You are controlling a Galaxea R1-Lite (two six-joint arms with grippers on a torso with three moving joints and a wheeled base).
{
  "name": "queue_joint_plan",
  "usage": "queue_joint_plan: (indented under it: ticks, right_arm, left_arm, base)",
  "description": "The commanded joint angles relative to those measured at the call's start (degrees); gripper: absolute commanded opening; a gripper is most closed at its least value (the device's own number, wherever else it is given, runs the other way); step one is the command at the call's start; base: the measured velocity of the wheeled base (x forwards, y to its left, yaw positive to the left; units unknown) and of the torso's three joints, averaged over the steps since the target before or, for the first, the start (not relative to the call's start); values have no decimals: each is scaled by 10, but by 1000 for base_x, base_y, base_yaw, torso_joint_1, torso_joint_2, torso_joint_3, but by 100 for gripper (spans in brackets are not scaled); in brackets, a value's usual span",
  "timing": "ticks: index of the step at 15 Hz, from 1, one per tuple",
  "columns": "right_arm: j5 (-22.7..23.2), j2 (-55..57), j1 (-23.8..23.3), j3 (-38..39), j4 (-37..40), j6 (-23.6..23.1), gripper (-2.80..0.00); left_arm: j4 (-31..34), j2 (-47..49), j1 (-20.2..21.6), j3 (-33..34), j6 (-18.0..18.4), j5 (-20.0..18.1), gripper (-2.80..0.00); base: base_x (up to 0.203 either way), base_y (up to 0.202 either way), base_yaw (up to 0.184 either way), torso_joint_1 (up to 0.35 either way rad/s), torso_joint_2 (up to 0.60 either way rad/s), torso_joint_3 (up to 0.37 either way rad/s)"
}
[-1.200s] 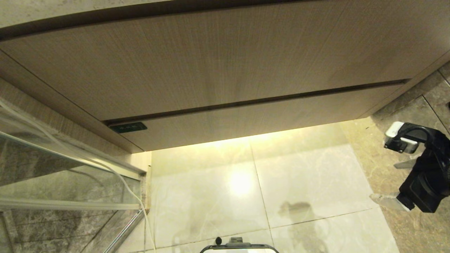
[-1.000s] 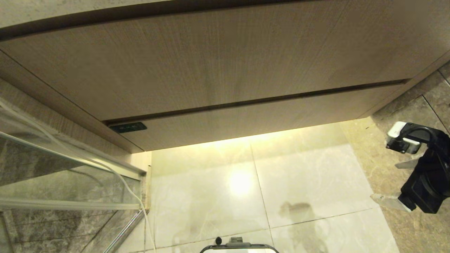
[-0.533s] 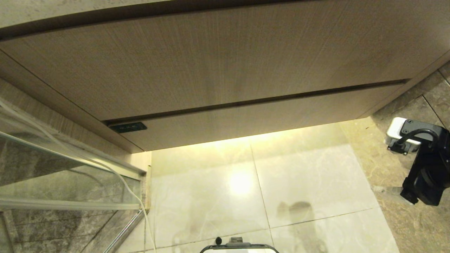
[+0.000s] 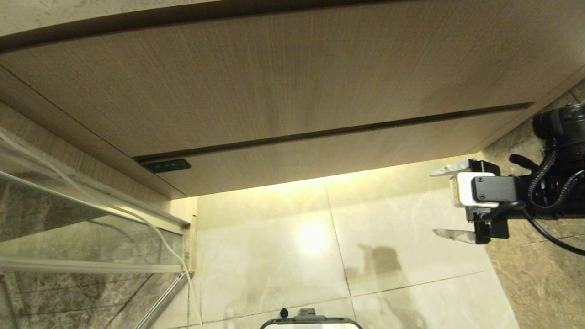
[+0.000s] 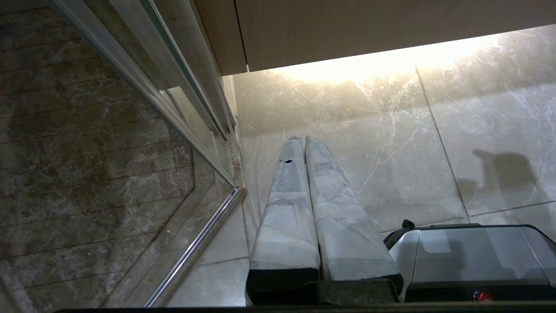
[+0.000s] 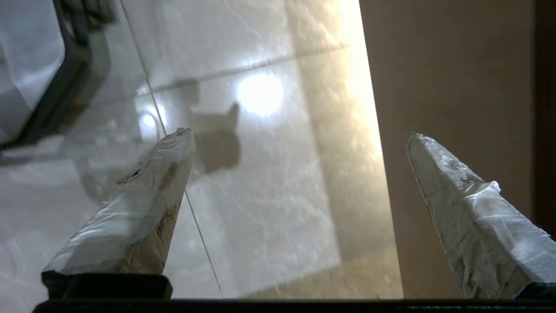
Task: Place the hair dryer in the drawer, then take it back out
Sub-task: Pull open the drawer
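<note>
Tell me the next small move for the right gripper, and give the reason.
Probably ease the right gripper toward the drawer front and hook its top edge to pull. The drawer sits shut below the taller front, no hair dryer is in view, and the gripper is open, empty and off to the drawer's right. The left gripper rests shut, pointing at the floor.

Right gripper [image 6: 299, 143] empty, its two tape-wrapped fingers [image 6: 143, 195] spread wide, nothing between. Beneath: pale glossy marble floor tiles [image 6: 269, 182], thin grout line running under one finger. Bright lamp glare [image 6: 259, 92] on tile, dark gripper-shaped shadow [image 6: 215, 139] just beside it. Warm yellow light strip along tile edge where it meets light-brown wood-grain panel [image 6: 447, 87]; other finger lies over that panel. Blurred grey-and-black robot base [image 6: 39, 69] in one corner.
</note>
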Motion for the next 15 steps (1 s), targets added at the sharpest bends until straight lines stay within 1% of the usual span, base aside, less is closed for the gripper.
queue_joint_plan:
  ticks: [1, 5, 10, 13, 15]
  right_arm:
    - [16, 66, 10, -16, -40, 18, 0]
    - [19, 164, 12, -57, -228, 70, 0]
    - [23, 274, 11, -148, -306, 96, 0]
    - [30, 308, 11, -178, -328, 99, 0]
    - [47, 325, 11, -192, -358, 99, 0]
  left_arm:
    - [0, 1, 0, 0, 0, 0, -280]
    - [0, 0, 0, 0, 0, 0, -280]
    - [0, 0, 0, 0, 0, 0, -280]
    - [0, 1, 0, 0, 0, 0, -280]
    - [0, 1, 0, 0, 0, 0, -280]
  base:
    - [0, 0, 0, 0, 0, 0]
    - [0, 0, 0, 0, 0, 0]
    - [0, 0, 0, 0, 0, 0]
    - [0, 0, 0, 0, 0, 0]
    - [0, 0, 0, 0, 0, 0]
